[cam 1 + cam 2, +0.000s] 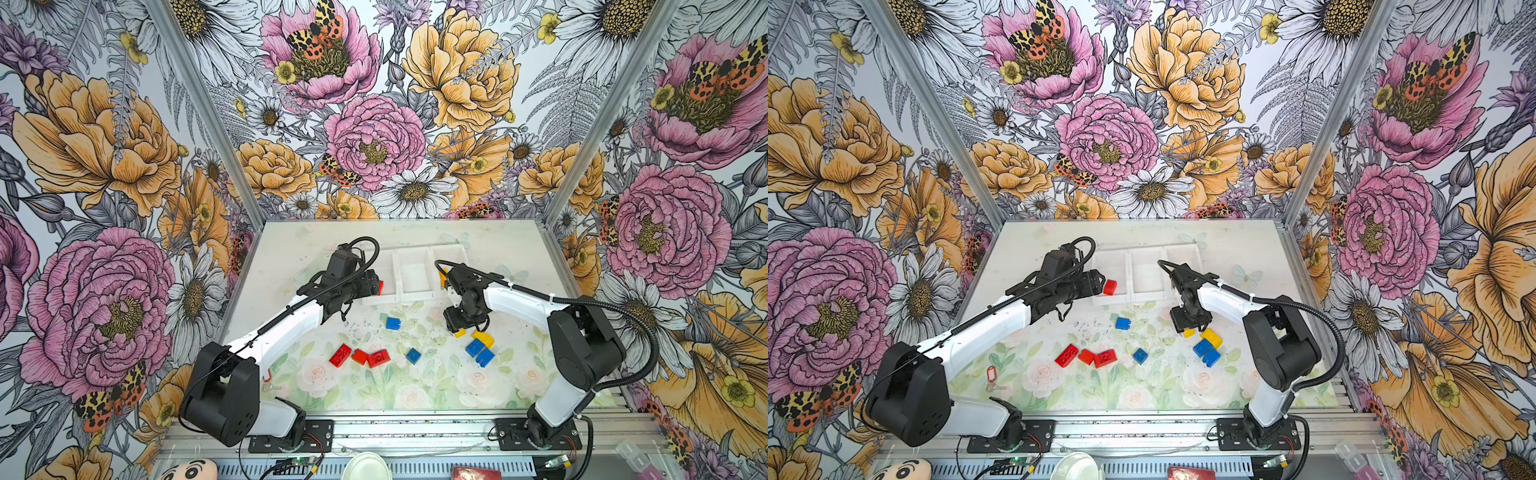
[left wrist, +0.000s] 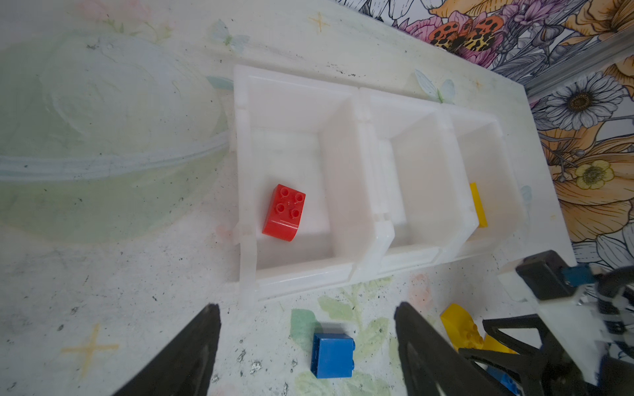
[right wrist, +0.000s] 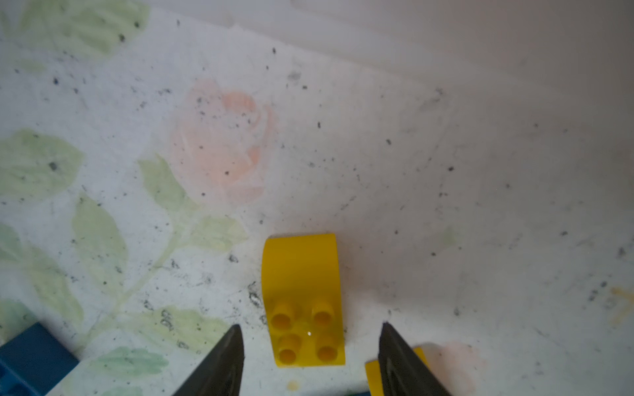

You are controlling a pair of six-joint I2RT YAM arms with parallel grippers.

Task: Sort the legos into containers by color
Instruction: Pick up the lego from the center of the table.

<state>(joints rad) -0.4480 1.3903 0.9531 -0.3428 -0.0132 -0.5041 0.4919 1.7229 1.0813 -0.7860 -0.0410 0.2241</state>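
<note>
While the left fingers (image 2: 192, 353) hang spread wide and released, gripping no brick, they sit close to the containers (image 2: 302, 277), a white tray of three open bins joined in a row toward the back of the counter (image 1: 374, 386). One red brick (image 2: 284, 212) rests studs up on the floor of the end bin on the robot's left. A yellow piece (image 2: 478, 205) lies in the end bin on the opposite side, mostly hidden by the bin wall. In front of the tray a blue brick (image 2: 332, 355) lies alone on the counter; the left wrist view shows it through the gap between the left fingers. The right fingers (image 3: 219, 367) stand on either side of a yellow sloped brick (image 3: 302, 301) that lies studs up on the counter. They are apart, with a sliver of counter showing on each side, so they clasp nothing. Just beside it a second yellow brick (image 1: 483, 337) and two blue bricks (image 1: 475, 347) are bunched together. Nearer the front, three red bricks (image 1: 359, 356) lie in a row, with a small blue brick (image 1: 413, 355) near them.
</note>
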